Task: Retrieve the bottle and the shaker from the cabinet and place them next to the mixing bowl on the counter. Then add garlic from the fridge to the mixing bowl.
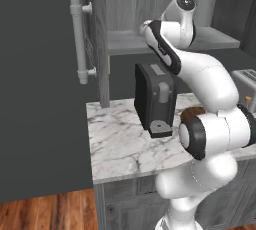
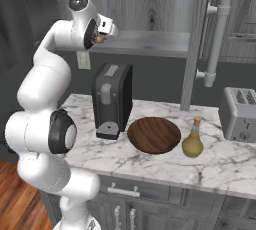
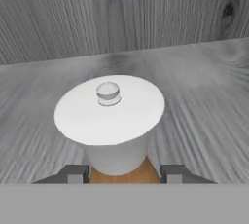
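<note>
Gripper [image 3: 124,173] closed around the shaker's [image 3: 112,121] brown base, fingertips [image 3: 73,173] flanking it, shaker upright on the cabinet shelf [image 3: 204,86], so it lifts straight out toward the mixing bowl [image 2: 154,135] and bottle [image 2: 192,141] down on the surface [image 2: 220,161].

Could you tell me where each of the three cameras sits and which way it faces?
Left base view: behind the arm's left, facing the counter and coffee machine; arm at lower right.
Right base view: behind the arm's right, same counter, with bowl, bottle, toaster; arm at left.
Hand view: on the hand, looking down on the shaker on the cabinet shelf; fingertips flank it.
Both base views share the coffee machine.
</note>
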Controlling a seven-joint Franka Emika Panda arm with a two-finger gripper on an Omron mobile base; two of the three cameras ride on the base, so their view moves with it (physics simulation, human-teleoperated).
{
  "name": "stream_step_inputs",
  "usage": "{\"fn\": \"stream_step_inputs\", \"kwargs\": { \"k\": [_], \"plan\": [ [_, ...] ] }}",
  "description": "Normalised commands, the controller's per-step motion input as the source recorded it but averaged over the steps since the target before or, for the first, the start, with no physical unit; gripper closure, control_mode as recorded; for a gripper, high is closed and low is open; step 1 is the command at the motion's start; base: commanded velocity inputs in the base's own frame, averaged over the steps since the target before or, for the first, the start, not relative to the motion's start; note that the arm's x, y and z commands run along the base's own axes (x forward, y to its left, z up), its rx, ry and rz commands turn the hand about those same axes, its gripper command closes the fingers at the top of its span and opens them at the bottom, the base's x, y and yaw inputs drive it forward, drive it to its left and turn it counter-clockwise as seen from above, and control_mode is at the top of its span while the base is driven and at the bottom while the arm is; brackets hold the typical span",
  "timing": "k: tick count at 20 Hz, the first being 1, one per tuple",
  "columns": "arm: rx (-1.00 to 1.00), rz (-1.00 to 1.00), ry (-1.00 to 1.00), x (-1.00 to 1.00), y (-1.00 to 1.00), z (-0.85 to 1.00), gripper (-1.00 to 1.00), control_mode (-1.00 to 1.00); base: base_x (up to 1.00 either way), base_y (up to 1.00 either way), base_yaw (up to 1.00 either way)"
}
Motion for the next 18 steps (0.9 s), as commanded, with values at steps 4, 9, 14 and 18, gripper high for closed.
{"fn": "stream_step_inputs", "kwargs": {
  "k": [4,9,14,18],
  "plan": [
    [0.01,0.0,-0.06,-1.0,-0.14,0.0,1.0,-1.0,0.0,0.0,0.0],
    [0.02,0.01,-0.16,-1.0,-0.42,0.0,1.0,-1.0,0.0,0.0,0.0],
    [0.0,0.11,-0.18,-0.87,-0.58,0.0,1.0,-1.0,0.0,0.0,0.0],
    [0.0,0.15,-0.17,-0.84,-0.6,0.0,1.0,-1.0,0.0,0.0,0.0]
  ]
}}
